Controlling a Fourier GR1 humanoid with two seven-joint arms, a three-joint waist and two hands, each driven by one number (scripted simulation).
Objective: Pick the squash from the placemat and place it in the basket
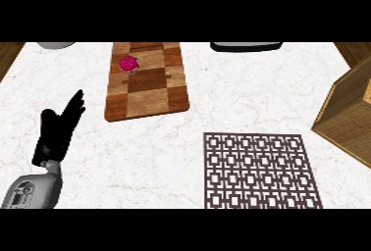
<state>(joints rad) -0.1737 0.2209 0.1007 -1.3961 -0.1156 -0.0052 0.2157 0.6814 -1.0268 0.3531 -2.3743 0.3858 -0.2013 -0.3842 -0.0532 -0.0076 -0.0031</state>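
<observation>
Hands in view: one, the left hand (56,131), near left, fingers straight and released, holding nothing.
Mats: two. A checkered wooden placemat (148,81) far centre; a dark lattice mat (261,170) near right.
Squash: not identifiable; one small pink item (129,63) lies on the wooden placemat's far part.
Basket: one wicker basket (351,115), right edge.

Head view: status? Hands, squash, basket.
Left hand open, resting at left edge; right hand not in view. No squash on the patterned mat. Small pink item on wooden board. Basket at right, path clear.
</observation>
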